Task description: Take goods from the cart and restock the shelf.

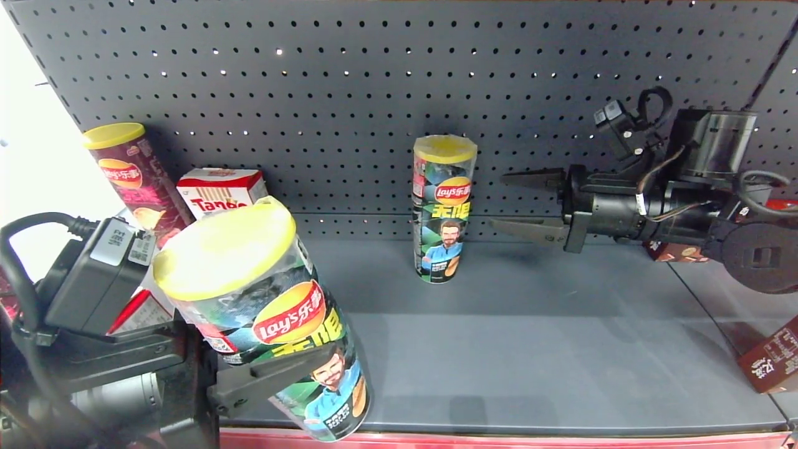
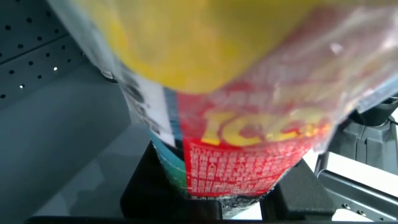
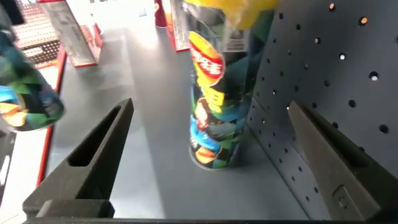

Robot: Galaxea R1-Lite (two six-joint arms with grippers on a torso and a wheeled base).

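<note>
1. The left gripper [image 1: 283,374] is clamping a yellow-lidded chip can [image 1: 249,280], tilted, at the front edge of the shelf [image 1: 536,349]
2. A second can [image 1: 442,212] is standing upright against the pegboard [image 1: 349,81]
3. The right gripper [image 1: 530,206] is hovering just beside it, jaws spread wide

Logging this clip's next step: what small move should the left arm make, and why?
Probably tip the held chip can upright over the shelf: the left gripper holds it tilted at the front edge, while the right gripper, jaws open, sits clear of the standing chip can.
</note>
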